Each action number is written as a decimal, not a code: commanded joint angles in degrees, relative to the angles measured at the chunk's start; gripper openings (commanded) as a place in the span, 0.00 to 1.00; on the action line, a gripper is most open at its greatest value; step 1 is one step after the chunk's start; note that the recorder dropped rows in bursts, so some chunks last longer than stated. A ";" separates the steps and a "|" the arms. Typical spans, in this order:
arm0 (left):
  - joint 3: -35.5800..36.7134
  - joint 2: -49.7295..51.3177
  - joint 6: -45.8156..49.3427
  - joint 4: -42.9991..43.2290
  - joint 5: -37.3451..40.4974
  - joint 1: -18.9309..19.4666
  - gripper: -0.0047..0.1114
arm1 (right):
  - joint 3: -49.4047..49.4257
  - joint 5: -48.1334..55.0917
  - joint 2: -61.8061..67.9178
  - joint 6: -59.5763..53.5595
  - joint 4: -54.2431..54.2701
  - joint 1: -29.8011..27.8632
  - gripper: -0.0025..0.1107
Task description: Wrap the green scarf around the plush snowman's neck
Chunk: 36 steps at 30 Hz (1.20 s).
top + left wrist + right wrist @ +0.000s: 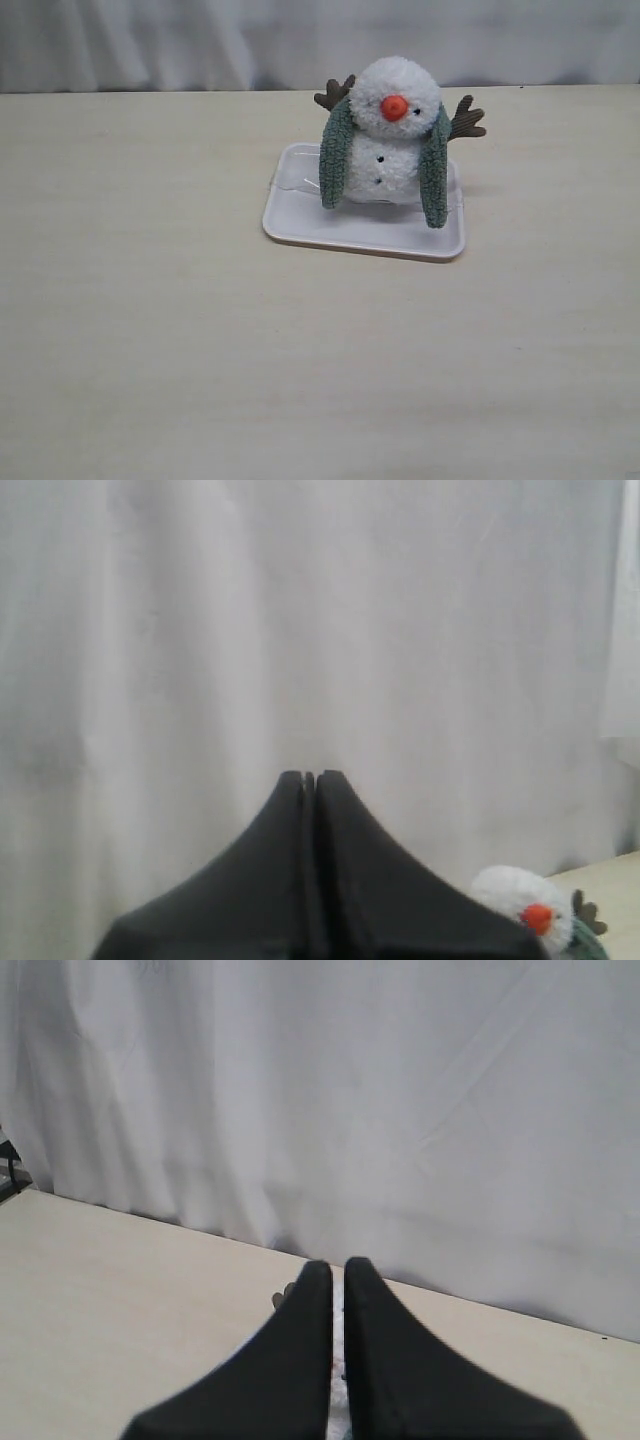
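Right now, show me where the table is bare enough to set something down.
Widest bare table: everything in front of the white tray, and left of it. A smaller patch lies right of the tray; a thin strip runs behind it to the curtain. Crowded: the tray, filled by the plush snowman and green scarf ends.

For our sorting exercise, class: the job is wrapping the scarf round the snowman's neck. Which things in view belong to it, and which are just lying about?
Belong to the job: green scarf, draped over the plush snowman; left gripper and right gripper, both shut.
Just there: white tray under the snowman, table, white curtain.
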 commanded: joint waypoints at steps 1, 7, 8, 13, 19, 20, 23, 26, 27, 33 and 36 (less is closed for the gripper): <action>0.25 -4.01 -1.49 0.34 4.23 8.17 0.04 | 0.24 -0.65 -0.21 0.14 -0.40 -0.20 0.06; 1.52 -6.40 -1.49 3.55 6.52 15.77 0.04 | 0.24 -0.65 -0.21 0.14 -0.40 -0.20 0.06; 2.16 -6.67 -1.49 4.30 6.42 16.20 0.04 | 0.24 -0.65 -0.21 0.14 -0.40 -0.20 0.06; 5.38 -10.54 -1.49 7.09 6.52 17.57 0.04 | 0.24 -0.65 -0.21 0.14 -0.40 -0.20 0.06; 6.55 -15.99 -1.49 6.98 7.23 17.57 0.04 | 0.24 -0.65 -0.21 0.14 -0.40 -0.20 0.06; 7.11 -16.98 -1.49 6.98 7.13 17.57 0.04 | 0.24 -0.65 -0.21 0.14 -0.40 -0.20 0.06; 8.16 -19.27 -1.49 6.88 7.30 17.57 0.04 | 0.24 -0.65 -0.21 0.14 -0.40 -0.20 0.06; 8.94 -20.53 -1.49 6.78 7.48 17.57 0.04 | 0.24 -0.65 -0.21 0.14 -0.40 -0.20 0.06; 9.06 -20.53 -1.49 6.78 7.48 17.57 0.04 | 0.24 -0.65 -0.21 0.14 -0.40 -0.20 0.06; 11.86 -20.53 -1.49 5.99 7.38 17.57 0.04 | 0.24 -0.77 -0.21 0.14 -0.40 -0.20 0.06; 13.90 -20.53 -1.35 3.55 6.88 17.57 0.04 | 0.24 -0.77 -0.21 0.14 -0.40 -0.20 0.06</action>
